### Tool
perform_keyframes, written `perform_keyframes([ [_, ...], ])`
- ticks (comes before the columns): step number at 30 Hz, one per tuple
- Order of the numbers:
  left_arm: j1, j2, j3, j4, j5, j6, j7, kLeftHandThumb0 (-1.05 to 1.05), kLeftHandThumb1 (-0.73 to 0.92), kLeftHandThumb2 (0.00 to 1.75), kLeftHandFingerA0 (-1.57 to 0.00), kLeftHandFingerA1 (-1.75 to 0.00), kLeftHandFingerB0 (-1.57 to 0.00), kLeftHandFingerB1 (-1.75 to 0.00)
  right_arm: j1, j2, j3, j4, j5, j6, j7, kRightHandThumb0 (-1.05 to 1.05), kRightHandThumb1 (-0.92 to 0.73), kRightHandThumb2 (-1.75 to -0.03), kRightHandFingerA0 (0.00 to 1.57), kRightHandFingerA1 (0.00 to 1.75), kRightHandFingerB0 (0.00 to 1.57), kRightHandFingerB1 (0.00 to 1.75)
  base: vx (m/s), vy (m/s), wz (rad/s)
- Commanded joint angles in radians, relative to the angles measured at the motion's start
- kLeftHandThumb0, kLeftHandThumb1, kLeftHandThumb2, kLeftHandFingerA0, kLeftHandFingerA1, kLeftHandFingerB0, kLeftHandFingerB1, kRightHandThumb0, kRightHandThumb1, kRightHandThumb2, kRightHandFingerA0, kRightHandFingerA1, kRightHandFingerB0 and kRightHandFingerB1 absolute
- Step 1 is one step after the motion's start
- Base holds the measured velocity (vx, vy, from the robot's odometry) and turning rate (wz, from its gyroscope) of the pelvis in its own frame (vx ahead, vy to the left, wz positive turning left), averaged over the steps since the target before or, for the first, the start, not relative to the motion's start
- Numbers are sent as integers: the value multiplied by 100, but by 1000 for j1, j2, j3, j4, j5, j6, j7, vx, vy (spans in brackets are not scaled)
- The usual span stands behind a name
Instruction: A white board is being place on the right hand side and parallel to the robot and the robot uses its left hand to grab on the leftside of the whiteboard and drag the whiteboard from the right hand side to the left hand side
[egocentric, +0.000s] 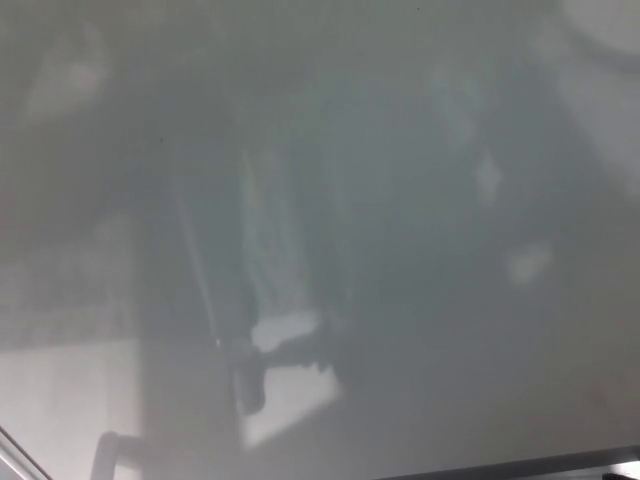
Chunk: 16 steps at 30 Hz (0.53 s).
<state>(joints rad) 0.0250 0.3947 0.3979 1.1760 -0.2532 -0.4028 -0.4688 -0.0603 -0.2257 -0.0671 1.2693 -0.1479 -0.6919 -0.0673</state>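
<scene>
Head view, close on the glossy pale grey-white whiteboard (430, 150), whose flat surface fills nearly the whole frame. The board's lower edge, a thin dark strip with a lighter metallic band (560, 463), runs along the bottom right and rises slightly toward the right; a second pale frame edge (14, 450) cuts diagonally across the bottom-left corner. The surface carries only dim, blurred reflections: a tall dark vertical shape (290, 240) near the centre, a bright angular patch (285, 395) below it, a lighter rectangular area (60, 400) at lower left, and small pale spots (525, 263) at right. What these reflections belong to cannot be told. Neither of the robot's black hands appears directly in the picture, so the state of their fingers cannot be told, and no contact with the board is visible. A faint curved light band (600, 30) marks the upper right corner.
</scene>
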Motion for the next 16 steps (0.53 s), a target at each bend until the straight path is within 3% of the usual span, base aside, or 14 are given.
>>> perform_keyframes([
  [1, -4, 14, -6, 2, 2, 37, -19, -66, 86, 107, 0, -17, 0, -16, -25, -18, -4, 1, 5, -6, 0, -48, -63, -105, 53, 64, 26, 52, 0, 0, 0],
  [4, 22, 9, -1, 1, -5, 36, -37, -66, 86, 108, 0, -16, 0, -15, -9, -21, -5, 2, 7, -9, 8, -52, -64, -106, 54, 65, 24, 51, 0, 0, 0],
  [5, 12, 11, -1, -2, -6, 43, -35, -54, 92, 83, 0, -6, 0, -6, -23, -19, -6, 2, 8, 1, 8, -52, -63, -106, 54, 64, 24, 51, 0, 0, 0],
  [6, 1, 11, -3, -2, -1, 45, -17, -67, 87, 108, 0, -16, 0, -15, -34, -15, -12, 3, 18, -3, 21, -59, -82, -64, 56, 49, 37, 41, 0, 0, 0],
  [7, 9, 11, -5, -4, 2, 46, -14, -67, 88, 109, 0, -16, 0, -14, -28, -15, -12, 1, 18, -5, 23, -55, -83, -64, 56, 48, 37, 40, 0, 0, 0],
  [8, 21, 8, -4, -5, 1, 45, -17, -66, 88, 109, 0, -16, 0, -15, -18, -19, -9, 1, 12, -7, 19, -48, -62, -105, 54, 65, 25, 52, 0, 0, 0],
  [9, 26, 5, -1, -7, -5, 47, -23, -62, 84, 92, 0, -8, 0, -7, -14, -22, -3, 1, 3, -7, 10, -49, -63, -106, 55, 65, 24, 51, 0, 0, 0],
  [11, 30, 2, 4, -10, -12, 51, -31, -62, 84, 92, 0, -8, 0, -7, -12, -25, 4, 1, -6, -4, -1, -49, -63, -106, 55, 65, 24, 51, 0, 0, 0],
  [12, 40, -1, 4, -11, -10, 43, -30, -65, 89, 109, 0, -17, 0, -15, -8, -26, 4, 2, -4, -2, 2, -52, -63, -106, 55, 65, 25, 51, 0, 0, 0],
  [13, 51, -5, 4, -11, -9, 33, -28, -65, 89, 109, 0, -17, 0, -15, -4, -27, 3, 4, -3, 0, 5, -52, -63, -106, 55, 65, 25, 51, 0, 0, 0],
  [14, 51, -5, 6, -11, -9, 31, -26, -53, 92, 84, 0, -10, 0, -6, -9, -27, 3, 4, -2, 3, 8, -50, -63, -105, 55, 65, 25, 51, 0, 0, 0],
  [16, 47, -5, 7, -12, -9, 31, -24, -53, 92, 84, 0, -10, 0, -6, -16, -27, 4, 4, -1, 5, 9, -50, -63, -105, 55, 65, 25, 51, 0, 0, 0],
])
